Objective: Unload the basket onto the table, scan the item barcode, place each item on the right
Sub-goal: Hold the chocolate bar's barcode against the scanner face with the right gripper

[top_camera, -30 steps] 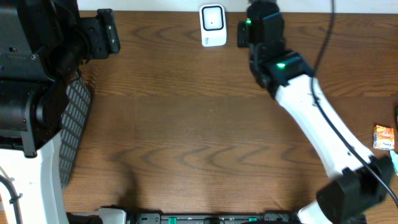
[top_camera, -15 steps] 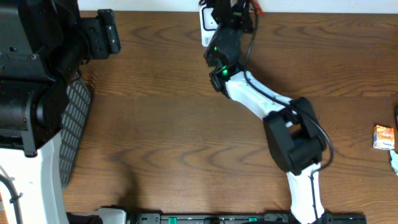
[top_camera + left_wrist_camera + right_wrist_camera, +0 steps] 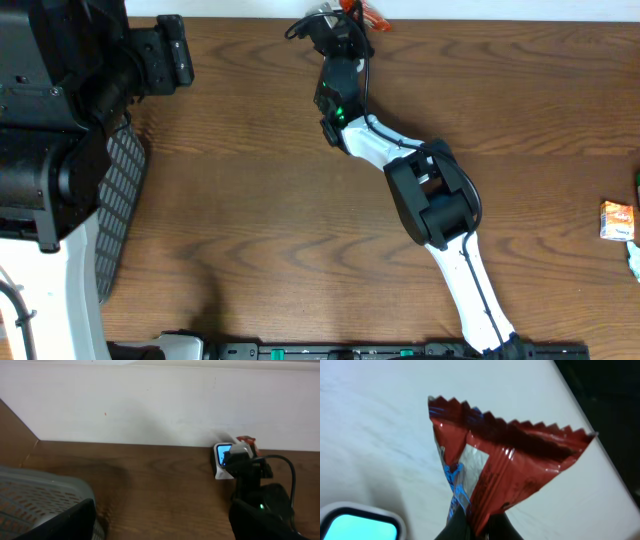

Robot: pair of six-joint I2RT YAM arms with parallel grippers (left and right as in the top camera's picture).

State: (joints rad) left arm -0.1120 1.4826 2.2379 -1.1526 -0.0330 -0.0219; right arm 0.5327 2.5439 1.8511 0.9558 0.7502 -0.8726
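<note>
Presently my right claw (image 3: 474,529) is pinched tight on the lower corner of the red foil packet (image 3: 506,467), holding it up at the far edge of the table (image 3: 300,230), close to the white wall (image 3: 150,405); the scanner (image 3: 224,456) stands just beside and below it, its blue window lit; my left claw (image 3: 168,50) stands wide, with nothing in it, well apart at the far left by the grey mesh basket (image 3: 122,190).

Risks, as I judge them:
- the grip is on a crumpled corner only; the packet could twist or slip if swung, and the code would then turn off the window;
- the foil is creased and shiny; glare or folds may spoil the read;
- the packet looks to hang beside the scanner, not before its window; a careless correction could nudge the scanner with my wrist.

Not established:
- no barcode shows on the packet in any view; which face carries it I cannot tell;
- from overhead my own arm covers the scanner entirely;
- my wrist view catches only a corner of its window;
- my fingertips are cut off at the frame's lower edge.
</note>
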